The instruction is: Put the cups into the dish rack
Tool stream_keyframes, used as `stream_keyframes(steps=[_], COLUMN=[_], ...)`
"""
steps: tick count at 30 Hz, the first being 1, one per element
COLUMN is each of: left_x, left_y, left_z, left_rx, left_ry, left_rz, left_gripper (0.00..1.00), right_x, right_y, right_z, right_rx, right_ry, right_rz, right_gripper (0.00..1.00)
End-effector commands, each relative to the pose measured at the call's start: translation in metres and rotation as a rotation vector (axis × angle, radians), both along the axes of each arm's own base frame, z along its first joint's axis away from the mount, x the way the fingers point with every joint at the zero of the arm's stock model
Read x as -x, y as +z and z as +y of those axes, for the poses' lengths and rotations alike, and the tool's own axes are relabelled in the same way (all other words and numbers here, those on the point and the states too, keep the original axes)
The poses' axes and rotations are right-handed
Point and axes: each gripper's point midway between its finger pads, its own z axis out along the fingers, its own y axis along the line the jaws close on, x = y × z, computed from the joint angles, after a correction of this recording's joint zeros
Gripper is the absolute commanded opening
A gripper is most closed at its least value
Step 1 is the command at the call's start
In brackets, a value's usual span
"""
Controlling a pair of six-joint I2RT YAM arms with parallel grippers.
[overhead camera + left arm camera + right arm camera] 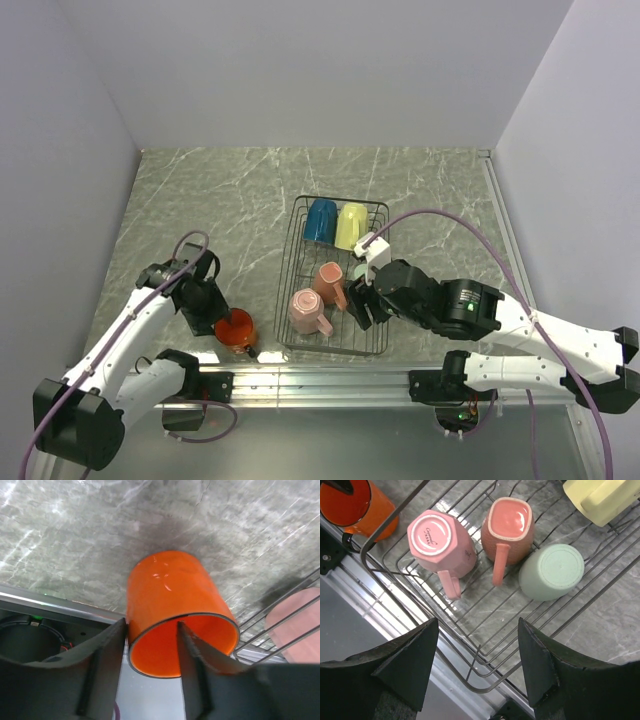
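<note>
Bright orange glazed mug [236, 330]: upright on the grey marbled counter [220, 200], just left of the black wire dish rack [287, 280], outside it.
Left claw [150, 625]: jaws apart, 1 finger inside the mug, 1 against its outer wall.
Rack contents, 5 mugs: blue mug [320, 220] and pale yellow mug [351, 225] at the far end; pink faceted mug [440, 540], salmon-pink mug [509, 530] and mint green mug [552, 571] nearer.
Right claw [477, 630]: jaws apart, empty, above the rack's near end.

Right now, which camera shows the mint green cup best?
Right wrist: the mint green cup sits upside down in the dish rack, unobstructed. Top external shows only a sliver beside the right gripper; left wrist misses it.
</note>
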Motion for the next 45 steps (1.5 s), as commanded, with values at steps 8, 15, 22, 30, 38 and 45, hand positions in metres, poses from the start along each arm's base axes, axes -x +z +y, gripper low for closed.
stream_keyframes(steps=[8, 15, 22, 30, 38, 45], left_x=[-0.003, -0.015, -0.037, -0.068, -0.092, -0.093], left_y=[-0.013, -0.007, 0.030, 0.101, 0.209, 0.265], left_z=[-0.030, -0.023, -0.009, -0.010, -0.033, -0.077], left_rx=[0.056, -0.023, -0.128, -0.112, 0.067, 0.351], left_ry=[-0.018, -0.061, -0.098, -0.125, -0.175, -0.271], left_rz=[0.012, -0.001, -0.058, -0.279, -0.699, -0.917], left_gripper=[0.23, 0.00, 0.00, 0.00, 0.00, 0.00], right_x=[-0.008, -0.011, -0.013, -0.011, -0.017, 0.000], right_y=[0.004, 0.005, 0.013, 0.043, 0.097, 0.137], right_z=[-0.001, -0.007, -0.006, 0.010, 0.049, 0.100], right_rx=[-0.026, -0.027, -0.044, -0.143, -0.344, -0.648], right_ry=[0.008, -0.008, -0.016, 0.002, 0.085, 0.258], right_rz=[-0.022, -0.025, -0.027, 0.002, 0.150, 0.438], right_gripper=[0.71, 0.71, 0.72, 0.71, 0.76, 0.78])
